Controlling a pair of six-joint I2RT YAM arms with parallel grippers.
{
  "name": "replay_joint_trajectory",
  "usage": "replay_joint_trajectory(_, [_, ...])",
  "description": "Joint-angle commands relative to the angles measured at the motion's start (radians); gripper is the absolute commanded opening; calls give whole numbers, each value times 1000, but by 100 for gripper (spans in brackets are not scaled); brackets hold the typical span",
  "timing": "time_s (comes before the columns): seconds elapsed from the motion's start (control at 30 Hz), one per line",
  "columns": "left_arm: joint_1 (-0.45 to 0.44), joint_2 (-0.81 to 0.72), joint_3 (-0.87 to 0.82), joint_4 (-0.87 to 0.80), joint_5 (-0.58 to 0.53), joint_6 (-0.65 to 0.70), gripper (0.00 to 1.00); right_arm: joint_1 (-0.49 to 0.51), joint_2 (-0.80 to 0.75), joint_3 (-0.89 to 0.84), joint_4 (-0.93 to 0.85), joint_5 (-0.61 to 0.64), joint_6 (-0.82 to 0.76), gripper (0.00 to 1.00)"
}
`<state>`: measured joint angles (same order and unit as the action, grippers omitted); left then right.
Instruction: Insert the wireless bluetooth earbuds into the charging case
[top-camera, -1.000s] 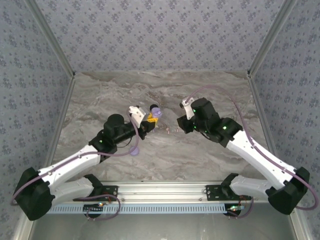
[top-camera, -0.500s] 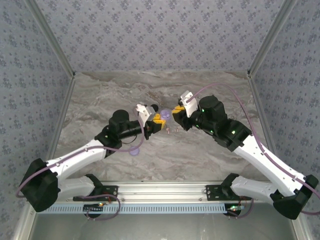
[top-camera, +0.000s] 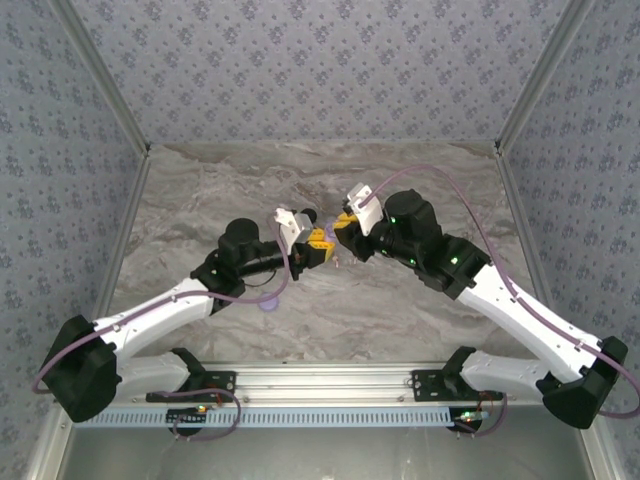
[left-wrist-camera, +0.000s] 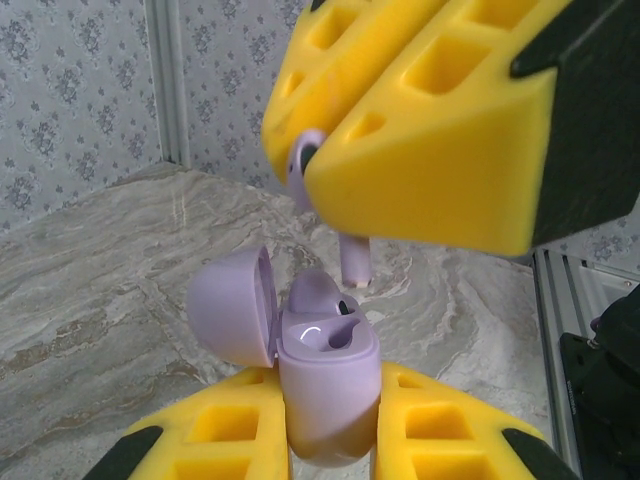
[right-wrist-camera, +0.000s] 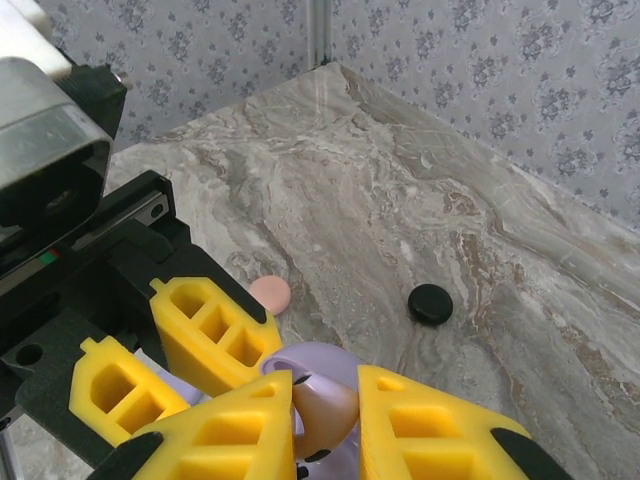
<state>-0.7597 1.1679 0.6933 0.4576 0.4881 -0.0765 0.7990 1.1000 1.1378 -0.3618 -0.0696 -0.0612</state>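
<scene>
The right gripper (left-wrist-camera: 318, 168), clamped on a lilac earbud (left-wrist-camera: 352, 258) with its stem pointing down, hangs just above the open lilac charging case (left-wrist-camera: 326, 355), which the left gripper (left-wrist-camera: 330, 440) pinches upright over the counter (left-wrist-camera: 90, 270); another earbud (left-wrist-camera: 318, 292) looks already seated, so only this insertion seems left.

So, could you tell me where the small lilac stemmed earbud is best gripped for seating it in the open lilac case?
Grip the small lilac stemmed earbud by its rounded head, coming from above, as the right gripper does. That leaves its stem free, pointing down at the open lilac charging case clamped in the left gripper.
</scene>
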Motion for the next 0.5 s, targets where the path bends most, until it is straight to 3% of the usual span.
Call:
replay_joint_trajectory(0.0, [-7, 1, 46, 42, 29, -11, 0, 9, 6, 37, 6, 16, -22, 21])
replay_joint_trajectory(0.47, [-8, -1, 44, 40, 21, -10, 0, 25, 33, 34, -35, 69, -44, 21])
